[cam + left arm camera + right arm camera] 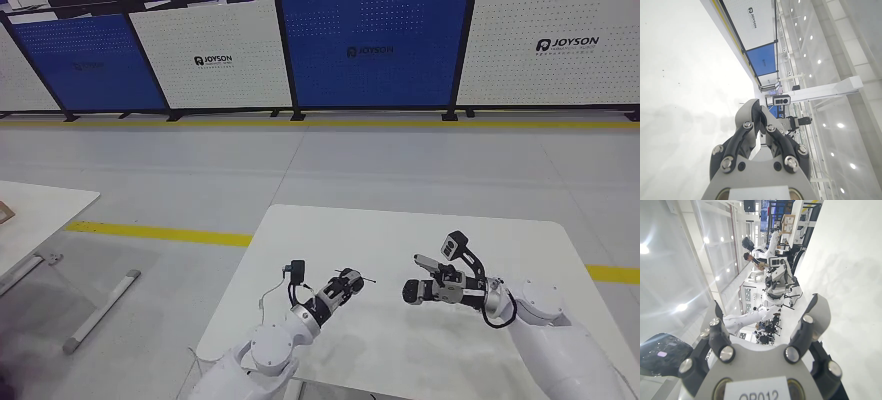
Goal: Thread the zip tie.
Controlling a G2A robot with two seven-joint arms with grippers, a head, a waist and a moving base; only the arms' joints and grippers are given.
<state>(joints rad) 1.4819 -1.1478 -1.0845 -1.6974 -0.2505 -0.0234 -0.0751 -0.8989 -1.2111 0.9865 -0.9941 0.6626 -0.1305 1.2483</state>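
The left hand (pixel 759 108) seemingly pinches the zip tie (pixel 367 281).

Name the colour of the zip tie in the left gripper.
Black. The zip tie, pinched in the left gripper, shows best in the top view.

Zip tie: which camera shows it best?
Top view: the zip tie sticks out on both sides of the shut left gripper. Left wrist view shows only its thin tip; right wrist view, too small to tell.
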